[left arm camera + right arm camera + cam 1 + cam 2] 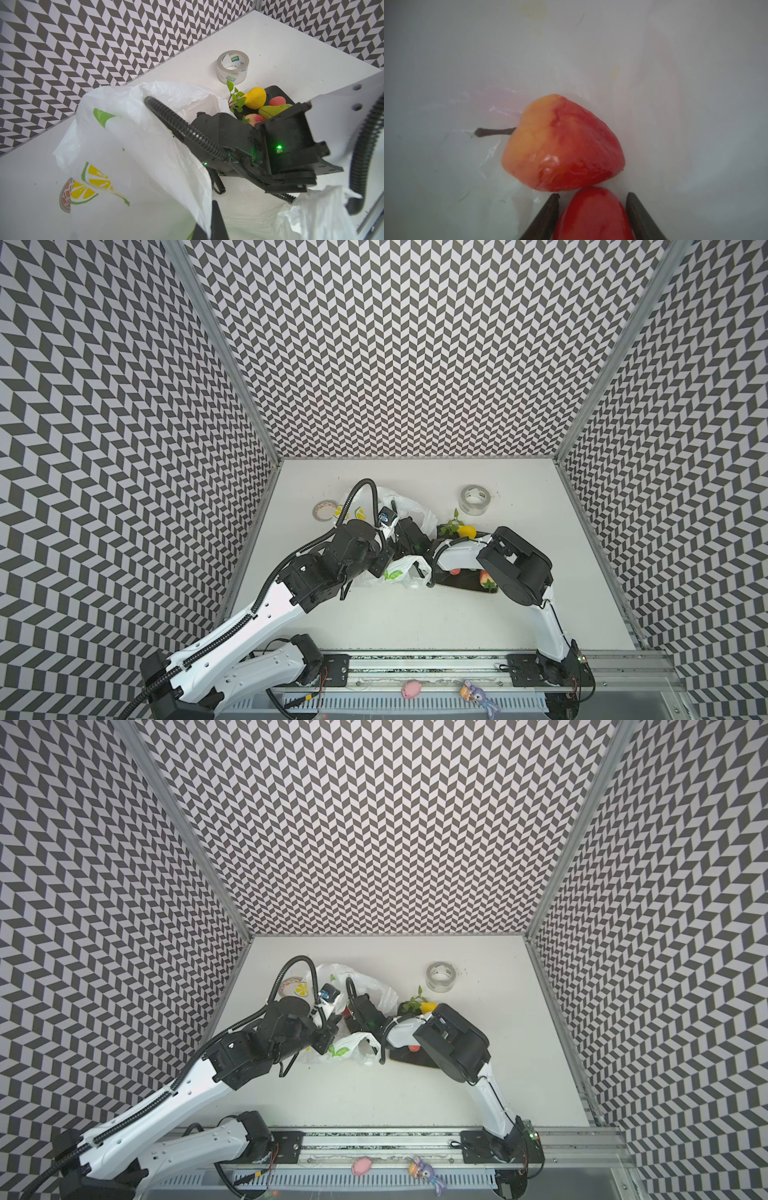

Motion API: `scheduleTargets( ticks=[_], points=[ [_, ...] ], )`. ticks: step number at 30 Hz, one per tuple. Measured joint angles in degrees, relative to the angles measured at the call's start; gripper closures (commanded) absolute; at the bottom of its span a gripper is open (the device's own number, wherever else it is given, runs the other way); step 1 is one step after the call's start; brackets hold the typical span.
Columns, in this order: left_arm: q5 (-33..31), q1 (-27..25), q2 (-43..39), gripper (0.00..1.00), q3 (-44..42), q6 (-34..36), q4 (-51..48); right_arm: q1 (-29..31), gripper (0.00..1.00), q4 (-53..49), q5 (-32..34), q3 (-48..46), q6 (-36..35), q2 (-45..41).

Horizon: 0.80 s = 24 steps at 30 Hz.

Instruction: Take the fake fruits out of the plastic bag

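Nearest the front edge of the desk, the dark tray lay right of the middle, partly under the right arm. It carried a strawberry and a small pink-orange fruit. Just left of it, around the desk's middle, sat the plastic bag, crumpled and printed with lemon slices. The left tool was clenched on a fold of the bag's film, holding that side up. The right tool reached inside the bag and was closed around a red fruit, both fingers against its sides. An orange-red fruit with a dark stem lay touching that fruit, resting on the bag's inner film. Farther back on the tray were a green fruit and a yellow lemon with leaves. Toward the far edge sat a clear tape roll on the right, apart from the bag. A flatter tape roll sat on the left, partly behind the bag.
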Motion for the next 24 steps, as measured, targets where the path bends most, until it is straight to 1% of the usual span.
scheduleTargets(
  ticks=[5,9,15,24],
  points=[
    [-1.46,0.09,-0.22,1.00,-0.76,-2.43,1.22,0.17,0.79,0.44,-2.78,-6.40,0.07,-6.40],
    [-1.97,0.09,-0.66,1.00,-1.66,-3.32,2.32,0.70,0.82,2.69,-5.29,-11.82,0.09,-13.79],
    [-2.49,0.09,-2.25,1.00,-3.67,-2.62,3.58,1.27,0.86,7.23,-8.55,-18.86,-0.07,-23.08],
    [-2.45,0.09,-5.14,1.00,-8.81,0.00,7.04,1.27,0.88,9.09,-11.23,-29.86,-2.32,-35.65]
  ],
)
